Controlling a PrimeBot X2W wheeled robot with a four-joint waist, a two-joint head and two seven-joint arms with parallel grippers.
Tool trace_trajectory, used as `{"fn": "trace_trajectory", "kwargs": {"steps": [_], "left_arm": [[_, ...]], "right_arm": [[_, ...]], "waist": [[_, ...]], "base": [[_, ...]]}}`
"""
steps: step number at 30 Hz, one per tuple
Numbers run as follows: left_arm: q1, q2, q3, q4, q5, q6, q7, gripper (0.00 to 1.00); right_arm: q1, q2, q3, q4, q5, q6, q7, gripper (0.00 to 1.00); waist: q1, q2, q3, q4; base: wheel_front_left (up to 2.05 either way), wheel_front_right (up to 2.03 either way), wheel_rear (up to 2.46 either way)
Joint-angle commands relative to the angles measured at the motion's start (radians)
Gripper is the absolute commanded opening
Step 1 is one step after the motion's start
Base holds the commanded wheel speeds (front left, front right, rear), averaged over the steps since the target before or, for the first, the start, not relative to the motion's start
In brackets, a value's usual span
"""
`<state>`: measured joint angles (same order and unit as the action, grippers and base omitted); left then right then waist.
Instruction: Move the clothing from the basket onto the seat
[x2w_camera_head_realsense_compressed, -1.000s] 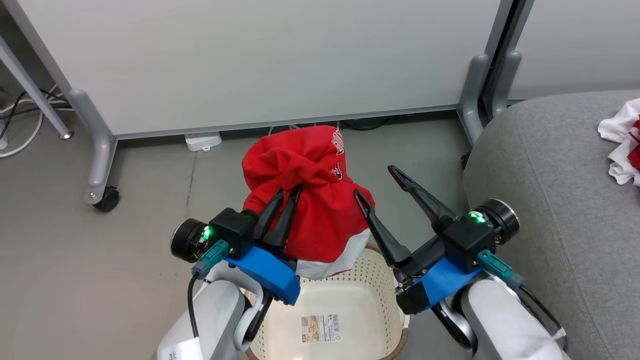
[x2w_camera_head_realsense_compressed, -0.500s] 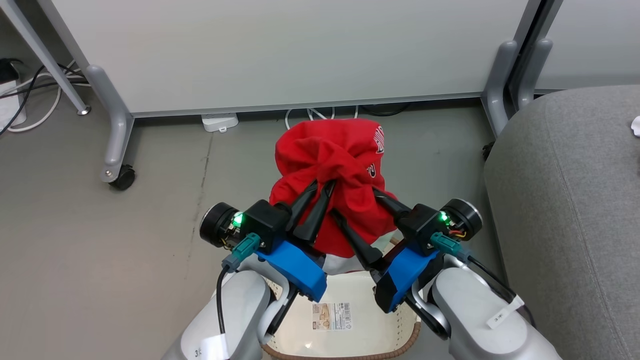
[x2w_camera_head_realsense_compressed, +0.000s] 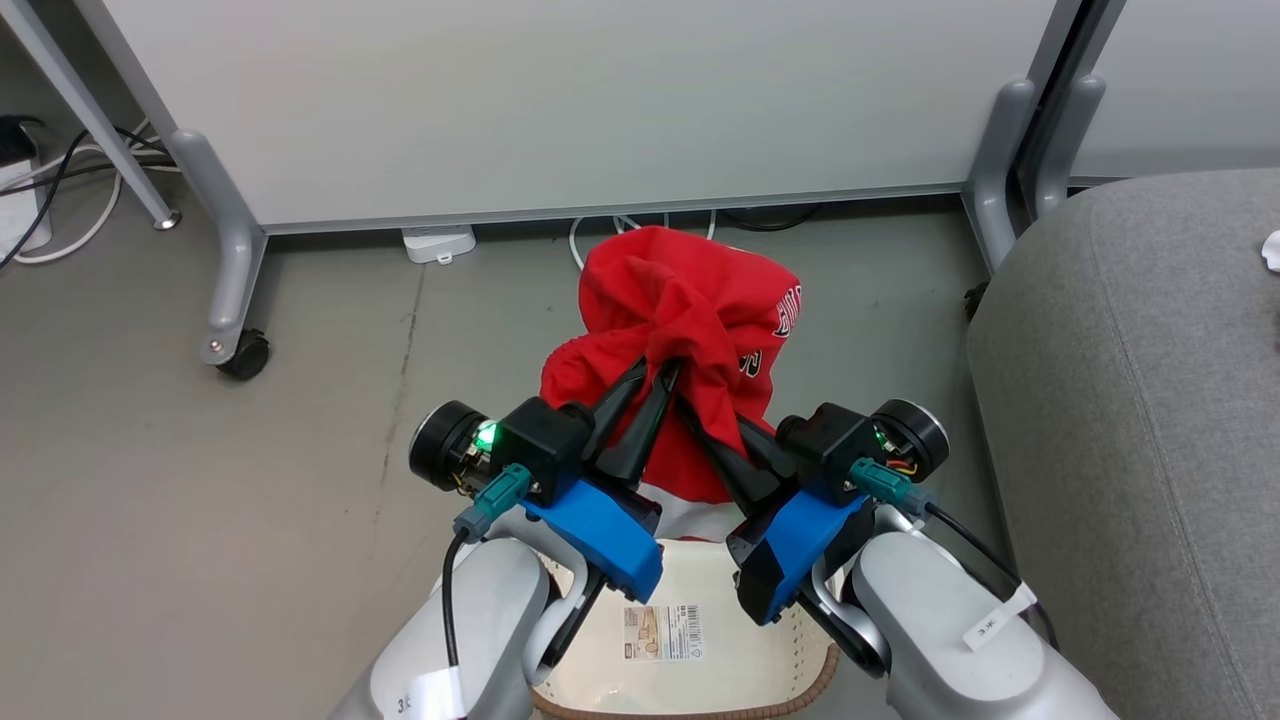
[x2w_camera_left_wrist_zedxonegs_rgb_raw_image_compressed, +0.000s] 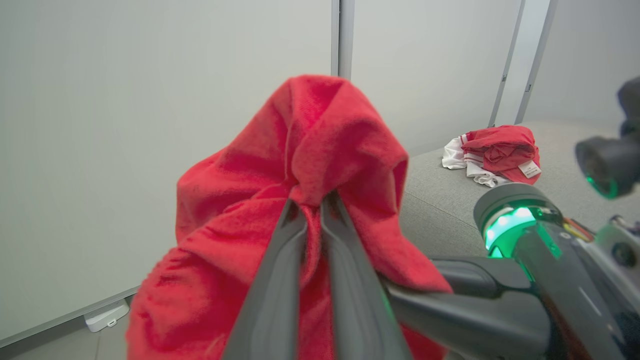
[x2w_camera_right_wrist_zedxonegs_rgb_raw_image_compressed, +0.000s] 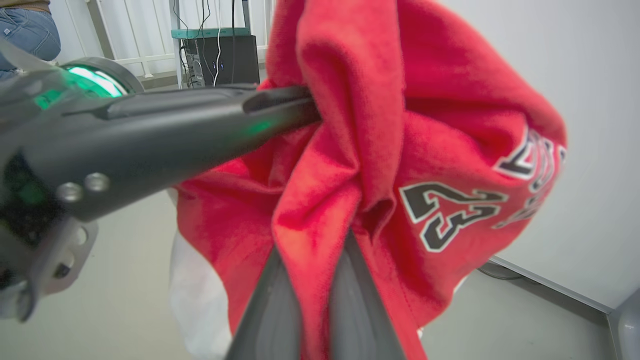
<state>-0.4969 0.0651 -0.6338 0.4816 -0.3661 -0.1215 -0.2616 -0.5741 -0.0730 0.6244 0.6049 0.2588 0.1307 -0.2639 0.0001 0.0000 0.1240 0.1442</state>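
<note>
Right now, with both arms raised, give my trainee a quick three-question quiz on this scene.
1. True or false: the red jersey lies flat on the basket floor.
2. Which jaws are shut on the jersey? A: left only. B: right only. C: both.
3. Fill in: another red-and-white garment lies on the grey ____.
Key: 1 false, it hangs bunched above the basket; 2 C; 3 sofa.

Grey floor (x2w_camera_head_realsense_compressed: 200, 520), white partition panels (x2w_camera_head_realsense_compressed: 600, 100) on castered grey legs (x2w_camera_head_realsense_compressed: 228, 250), cables (x2w_camera_head_realsense_compressed: 75, 175) along the base
</note>
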Motion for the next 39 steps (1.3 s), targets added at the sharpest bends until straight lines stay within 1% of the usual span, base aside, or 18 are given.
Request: {"fn": "trace_trajectory", "kwargs": {"steps": [1,25,26,27,39], "left_arm": [[-0.013,-0.001,0.002,0.001,0.005,-0.006,-0.005,0.0],[-0.012,-0.003,0.018,0.011,0.018,-0.01,-0.005,0.0],[-0.011,-0.003,0.021,0.011,0.017,-0.01,-0.005,0.48],[-0.013,-0.003,0.026,0.004,0.021,-0.01,-0.005,1.0],[0.003,-0.005,0.045,-0.014,0.052,-0.008,-0.005,1.0]], "right_arm": [[-0.007,-0.001,0.0,-0.005,0.003,0.0,-0.001,0.0],[0.002,-0.009,-0.006,-0.011,0.001,0.0,-0.001,0.0],[0.004,-0.009,-0.007,-0.011,0.002,0.0,-0.001,0.0],[0.005,-0.009,-0.007,-0.012,0.002,0.0,-0.001,0.0],[0.009,-0.011,-0.013,-0.019,-0.003,0.0,-0.001,0.0]], "waist": [[-0.0001,0.0,0.0,-0.001],[-0.0001,0.0,0.001,0.002],[-0.0001,0.0,0.0,0.002],[-0.0001,0.0,0.0,0.002],[-0.0001,0.0,0.003,0.004]], "base": [[0.0,0.0,0.0],[0.0,0.0,0.0],[0.0,0.0,0.0],[0.0,0.0,0.0],[0.0,0.0,0.0]]}}
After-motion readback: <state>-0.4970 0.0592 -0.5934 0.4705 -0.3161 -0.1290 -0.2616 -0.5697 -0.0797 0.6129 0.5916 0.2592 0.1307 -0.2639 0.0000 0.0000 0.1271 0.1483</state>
